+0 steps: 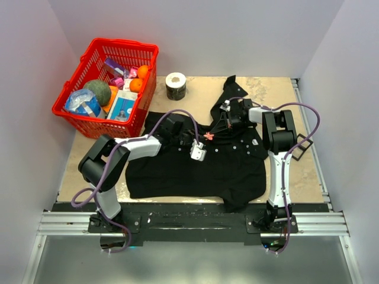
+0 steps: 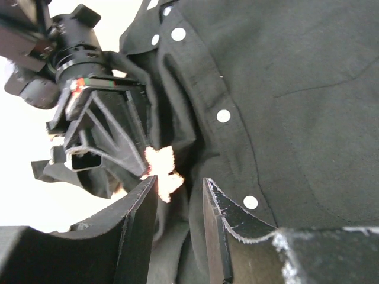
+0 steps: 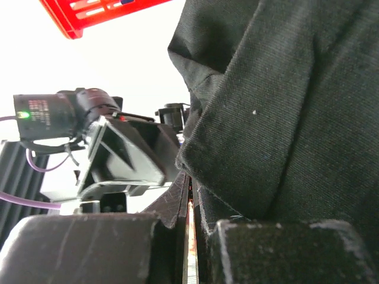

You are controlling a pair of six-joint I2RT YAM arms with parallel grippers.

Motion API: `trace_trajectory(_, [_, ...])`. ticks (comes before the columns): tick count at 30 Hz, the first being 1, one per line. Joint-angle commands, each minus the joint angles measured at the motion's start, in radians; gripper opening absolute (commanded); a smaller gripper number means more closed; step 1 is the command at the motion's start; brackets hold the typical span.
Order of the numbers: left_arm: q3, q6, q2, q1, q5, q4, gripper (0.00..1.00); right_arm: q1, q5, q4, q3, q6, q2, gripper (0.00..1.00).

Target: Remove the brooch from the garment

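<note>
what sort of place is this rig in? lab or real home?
Likely a lab test cell, not a home: plain white walls box in the table, the left arm and right arm bolt to a metal rail at its edge, and a red basket of groceries sits beside a black shirt.

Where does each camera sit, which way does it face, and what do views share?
Top external: above and behind the bases, facing down on the table; both arms show, left gripper and right gripper both at the brooch on the garment.
Left wrist: on the left arm, looking past its open fingers at the brooch; the right gripper shows opposite.
Right wrist: on the right arm, looking past its fingers, shut on a garment fold, toward the left gripper.
Shared: the wrist views face each other, each showing the other gripper.
</note>
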Motion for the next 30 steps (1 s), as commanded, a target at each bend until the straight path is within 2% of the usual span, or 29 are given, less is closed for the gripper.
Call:
trace_trajectory(1, [0.033,0.073,0.035,-0.011,0.027,0.026,0.41,0.005,-0.150,0.054,-0.003,0.081,0.014,0.00])
trace_trajectory(5, [0.003,0.057,0.059,-0.020,-0.054,0.172,0.40,0.005,-0.151,0.056,-0.021,0.086,0.006,0.00])
trace_trajectory(11, [-0.011,0.031,0.089,-0.022,-0.135,0.292,0.38,0.005,-0.150,0.084,-0.037,0.119,0.000,0.00])
trace_trajectory(20, [-0.010,0.070,0.101,-0.022,-0.140,0.269,0.33,0.005,-0.151,0.128,-0.055,0.179,-0.008,0.00])
trace_trajectory(30, [-0.028,0.202,0.096,-0.008,-0.114,0.224,0.36,0.005,-0.151,0.171,-0.086,0.231,-0.022,0.00])
